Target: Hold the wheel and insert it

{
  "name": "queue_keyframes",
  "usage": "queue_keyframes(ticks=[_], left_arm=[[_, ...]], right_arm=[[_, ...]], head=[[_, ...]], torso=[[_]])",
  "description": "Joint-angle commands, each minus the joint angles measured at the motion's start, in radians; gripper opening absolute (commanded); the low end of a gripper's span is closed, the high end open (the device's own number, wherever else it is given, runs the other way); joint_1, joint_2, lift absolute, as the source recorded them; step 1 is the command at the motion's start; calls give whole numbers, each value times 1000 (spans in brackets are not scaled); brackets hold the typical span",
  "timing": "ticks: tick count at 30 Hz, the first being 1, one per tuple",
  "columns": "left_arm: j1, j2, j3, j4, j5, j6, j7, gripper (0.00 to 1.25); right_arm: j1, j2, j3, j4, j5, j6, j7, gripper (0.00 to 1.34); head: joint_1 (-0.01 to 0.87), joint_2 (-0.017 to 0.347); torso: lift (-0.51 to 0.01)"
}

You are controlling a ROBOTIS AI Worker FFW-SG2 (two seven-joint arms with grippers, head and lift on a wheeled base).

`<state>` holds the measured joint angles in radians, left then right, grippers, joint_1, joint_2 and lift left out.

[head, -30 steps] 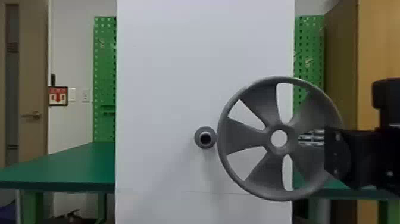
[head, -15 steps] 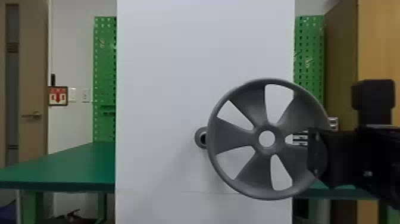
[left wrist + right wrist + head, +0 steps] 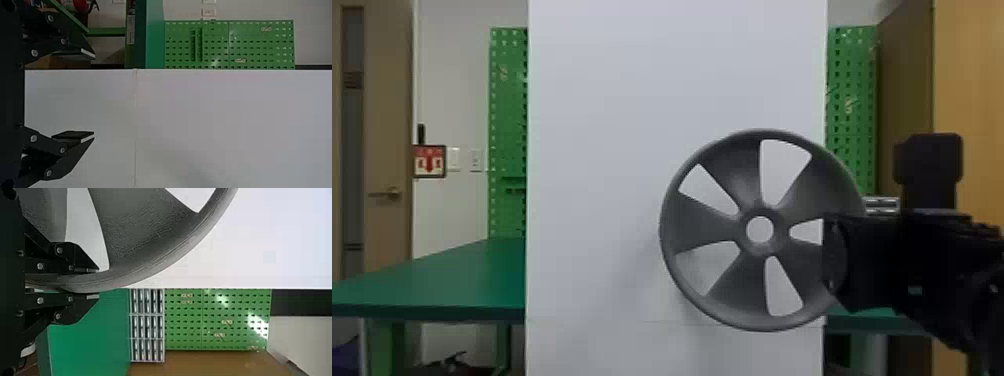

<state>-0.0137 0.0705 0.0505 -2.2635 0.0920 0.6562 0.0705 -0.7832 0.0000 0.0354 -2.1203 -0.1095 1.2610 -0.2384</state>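
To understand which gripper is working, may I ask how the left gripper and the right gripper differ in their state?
The left gripper has its fingers wide apart, while the right gripper has them close together. The left gripper holds nothing; the right gripper is closed on the rim of the wheel. Both have two black fingers.

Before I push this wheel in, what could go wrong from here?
Misalignment: the white panel is visible through the hub hole of the wheel, so pushing here may miss the mount.

Twist: the right gripper holds the wheel by one side of the rim, off the hub, so resistance at the center could rotate or tip it.

Blind approach: the spokes cover part of the panel, so a snag behind them might go unnoticed.
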Motion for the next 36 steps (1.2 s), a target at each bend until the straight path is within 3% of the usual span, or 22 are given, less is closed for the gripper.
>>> queue_keyframes(ticks=[1, 29, 36], left_arm=[[0, 0, 0, 1, 0, 0, 0, 716], [-9, 0, -12, 1, -8, 10, 0, 715], [-11, 0, -14, 1, -9, 13, 0, 715]], right_arm=[[-4, 1, 15, 10, -22, -6, -7, 153], [-30, 1, 104, 74, -133, -51, -107, 153], [-31, 1, 147, 77, -177, -63, -179, 153]], head=[[5, 92], [5, 92], [5, 92]], torso=[[-480], [-480], [-480]])
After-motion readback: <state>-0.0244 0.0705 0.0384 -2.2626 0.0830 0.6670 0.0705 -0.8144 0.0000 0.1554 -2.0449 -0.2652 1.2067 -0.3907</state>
